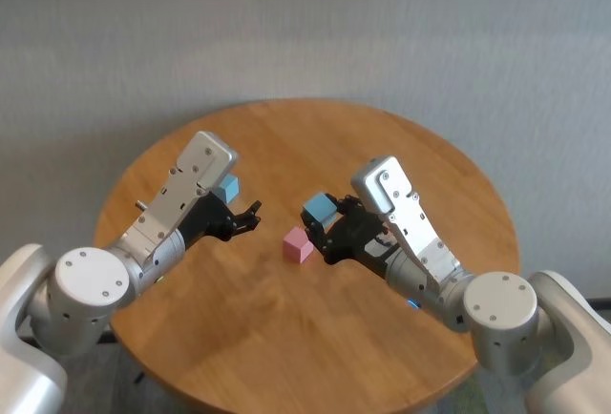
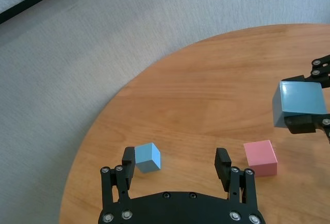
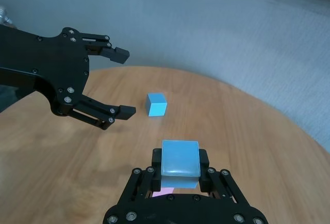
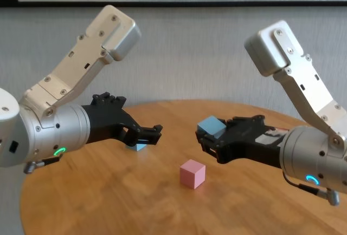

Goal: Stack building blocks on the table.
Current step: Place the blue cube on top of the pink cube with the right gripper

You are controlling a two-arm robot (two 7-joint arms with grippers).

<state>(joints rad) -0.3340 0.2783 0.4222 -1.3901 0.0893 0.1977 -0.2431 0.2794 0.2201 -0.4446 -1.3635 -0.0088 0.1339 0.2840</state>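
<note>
Chest view shows the pink block [image 4: 192, 173] resting on the table [image 4: 108, 202], nearest of the three. Just right of and above it, the right gripper [image 1: 321, 220] clamps one blue block [image 1: 318, 209] off the tabletop. Farther left, the left gripper [image 1: 250, 215] hovers with fingers spread beside the other blue block [image 2: 147, 157].

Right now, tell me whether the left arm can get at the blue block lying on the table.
Probably yes: the left gripper is open, and the blue block sits just ahead of its fingers, nothing between.
</note>
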